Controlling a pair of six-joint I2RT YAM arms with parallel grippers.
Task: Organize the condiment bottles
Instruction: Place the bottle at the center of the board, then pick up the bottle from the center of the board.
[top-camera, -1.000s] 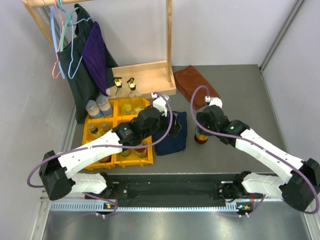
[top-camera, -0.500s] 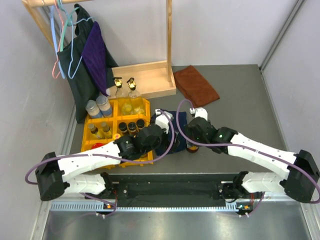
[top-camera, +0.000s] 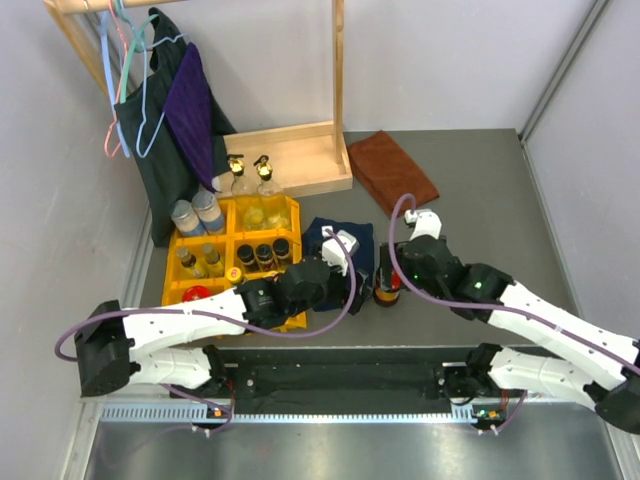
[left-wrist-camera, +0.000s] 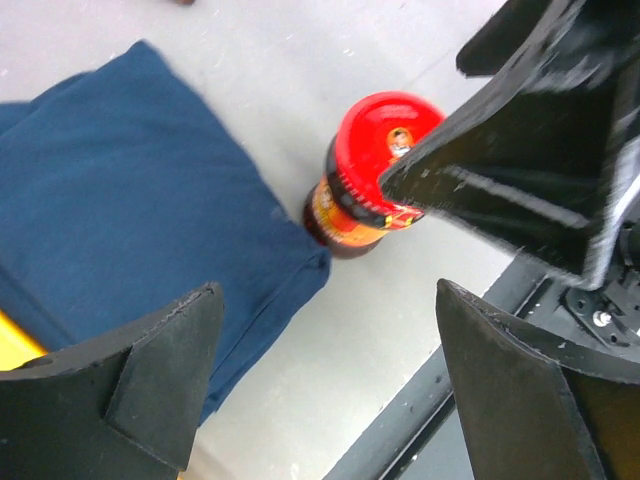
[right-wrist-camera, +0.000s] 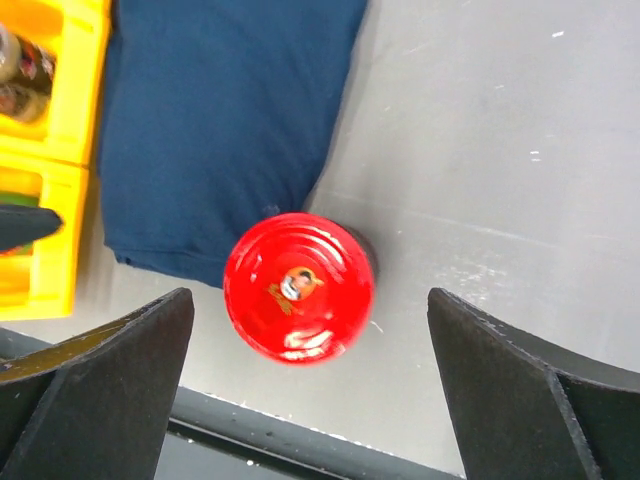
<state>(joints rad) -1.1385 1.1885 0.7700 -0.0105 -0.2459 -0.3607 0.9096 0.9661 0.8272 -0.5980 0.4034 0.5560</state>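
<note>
Hovering straight above the red-lidded jar, the right gripper has its jaws spread wide, with a clear gap between each finger and the lid, so nothing is gripped. In the right wrist view the jar sits dead centre between the fingers, upright on the grey table, touching the corner of a folded blue cloth at its 11 o'clock. The lid carries a small round emblem, too small to read. An orange-and-dark label band wraps the jar's shoulder, its writing illegible. The left gripper is also parted and empty; from its wrist the jar lies at 1 o'clock, beyond the fingertips. Overhead, the right arm reaches in from 5 o'clock, wrist bent down, and the left arm stretches low from 8 o'clock. Other bottles stand in the yellow bins at 9 o'clock — dark black-capped bottles among them.
</note>
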